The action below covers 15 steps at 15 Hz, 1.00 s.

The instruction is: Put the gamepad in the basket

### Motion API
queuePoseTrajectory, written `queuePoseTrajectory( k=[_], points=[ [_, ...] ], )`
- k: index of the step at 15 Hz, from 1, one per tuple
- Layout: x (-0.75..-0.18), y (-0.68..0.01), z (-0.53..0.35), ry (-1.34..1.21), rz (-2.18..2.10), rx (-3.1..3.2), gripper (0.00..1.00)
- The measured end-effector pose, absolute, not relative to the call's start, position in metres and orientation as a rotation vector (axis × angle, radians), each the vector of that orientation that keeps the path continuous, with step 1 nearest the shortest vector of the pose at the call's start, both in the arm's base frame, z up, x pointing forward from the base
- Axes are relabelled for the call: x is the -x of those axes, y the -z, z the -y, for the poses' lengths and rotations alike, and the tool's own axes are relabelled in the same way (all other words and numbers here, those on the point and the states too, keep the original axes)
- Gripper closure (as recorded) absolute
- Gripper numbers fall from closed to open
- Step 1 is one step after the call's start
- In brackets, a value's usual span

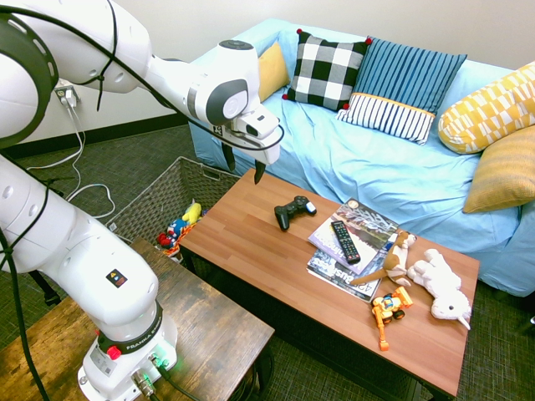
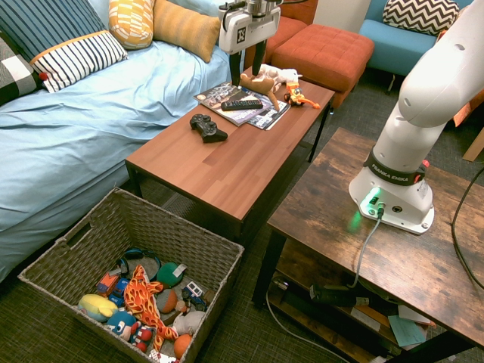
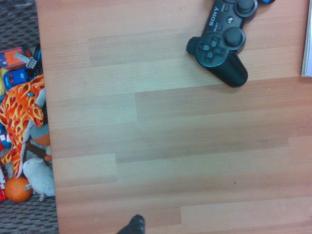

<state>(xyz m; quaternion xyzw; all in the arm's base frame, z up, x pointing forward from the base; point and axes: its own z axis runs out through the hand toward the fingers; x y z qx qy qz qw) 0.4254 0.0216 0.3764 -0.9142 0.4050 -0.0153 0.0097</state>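
A: Item one, coffee table (image 1: 251,242): the end nearest the basket (image 2: 193,236) is lying bare, plank surface showing wide open room; the basket is sitting on the floor just past that short edge, toys (image 2: 140,299) filling its bottom.

B: And the far end?

A: Crowded. Magazines (image 1: 355,230) are carrying a TV remote (image 1: 344,241); plush animals (image 1: 441,284) and an orange toy vehicle (image 1: 389,307) are sitting near the far end.

B: Item two, gripper (image 1: 242,163)?

A: Hanging above the table's basket end, pointing down, fingers spread wide, holding nothing.

B: Item three, gamepad (image 1: 294,210)?

A: Lying flat on the wood just beside the magazines, apart from the gripper, on the magazines' side nearer the basket.
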Motion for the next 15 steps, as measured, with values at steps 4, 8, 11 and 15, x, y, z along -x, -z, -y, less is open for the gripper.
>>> queuePoseTrajectory(
  k=[4, 8, 11, 15],
  points=[
    [-0.434, -0.366, -0.021, 0.075, -1.294, 2.857, 0.00],
    [-0.474, -0.338, -0.006, 0.116, -1.420, 2.832, 0.00],
    [-0.515, -0.310, 0.007, 0.101, -1.493, 2.799, 0.00],
    [-0.564, -0.265, 0.021, 0.057, -1.534, 2.741, 0.00]
  ],
)
